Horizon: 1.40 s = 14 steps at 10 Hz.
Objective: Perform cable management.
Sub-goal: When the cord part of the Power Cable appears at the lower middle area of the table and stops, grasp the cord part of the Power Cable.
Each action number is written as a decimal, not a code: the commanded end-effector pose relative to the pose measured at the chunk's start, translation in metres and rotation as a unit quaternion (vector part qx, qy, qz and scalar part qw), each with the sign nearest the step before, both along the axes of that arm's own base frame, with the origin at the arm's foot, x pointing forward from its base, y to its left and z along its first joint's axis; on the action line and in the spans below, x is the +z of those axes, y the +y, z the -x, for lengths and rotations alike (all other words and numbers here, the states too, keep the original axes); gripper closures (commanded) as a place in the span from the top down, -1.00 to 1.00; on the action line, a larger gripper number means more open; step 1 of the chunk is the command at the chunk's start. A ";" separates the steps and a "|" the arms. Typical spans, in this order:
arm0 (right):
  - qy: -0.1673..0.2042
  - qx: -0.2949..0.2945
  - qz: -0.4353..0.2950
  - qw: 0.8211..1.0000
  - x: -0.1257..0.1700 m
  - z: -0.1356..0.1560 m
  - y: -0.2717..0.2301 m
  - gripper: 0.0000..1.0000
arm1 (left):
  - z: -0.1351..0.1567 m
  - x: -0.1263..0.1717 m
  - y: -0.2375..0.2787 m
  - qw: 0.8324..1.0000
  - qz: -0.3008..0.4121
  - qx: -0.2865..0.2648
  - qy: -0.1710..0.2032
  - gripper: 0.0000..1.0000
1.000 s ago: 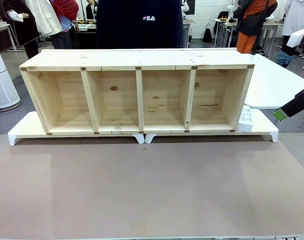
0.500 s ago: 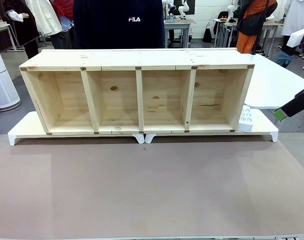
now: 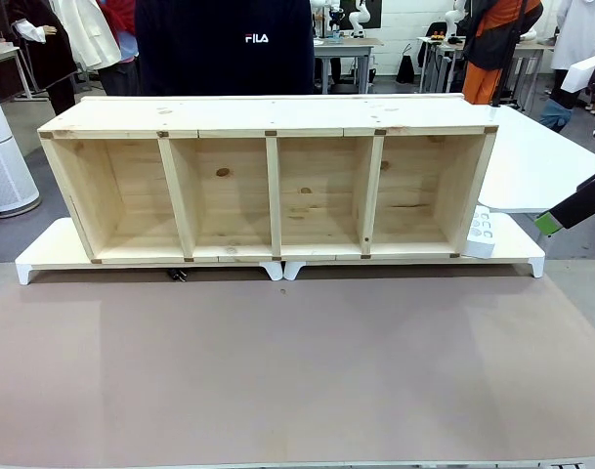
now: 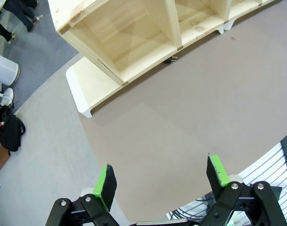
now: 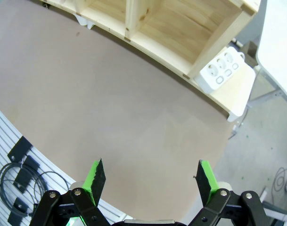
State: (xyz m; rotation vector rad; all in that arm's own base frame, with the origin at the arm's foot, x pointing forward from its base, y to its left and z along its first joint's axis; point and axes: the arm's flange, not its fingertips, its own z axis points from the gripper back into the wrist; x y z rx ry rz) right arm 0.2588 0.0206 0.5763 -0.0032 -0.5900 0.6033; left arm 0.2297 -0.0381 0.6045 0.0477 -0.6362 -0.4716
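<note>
Grey-brown tabletop (image 3: pixel 297 381) runs wide across the front view, w/ a long wooden shelf (image 3: pixel 268 115) lying on its far half: four open compartments facing the robot, set on two low white risers (image 3: pixel 45 256). Person (image 3: pixel 224 49) in a dark top stands just behind the shelf, left of centre. Left hand (image 4: pixel 161 176) hangs above bare tabletop near the shelf's left end, fingers spread wide, nothing btwn the green pads (image 4: pixel 105 181). Right hand (image 5: pixel 150 175) is likewise released, over tabletop near the shelf's right end, gripping nothing. White power strip (image 3: pixel 481 233) rests on the right riser, against the shelf's right end. Cable (image 3: pixel 179 275): small black plug end pokes out at the left riser's front edge, below the 1st compartment from left; rest of cord hidden.
</note>
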 end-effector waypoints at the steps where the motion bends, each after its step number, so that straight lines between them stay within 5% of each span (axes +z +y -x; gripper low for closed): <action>1: -0.004 -0.002 -0.001 1.000 -0.001 -0.004 0.002 1.00 | -0.001 0.001 -0.002 1.000 0.003 -0.002 -0.005 1.00; 14: -0.004 -0.002 -0.001 1.000 -0.001 -0.004 0.002 1.00 | -0.001 0.001 -0.002 1.000 0.003 -0.002 -0.005 1.00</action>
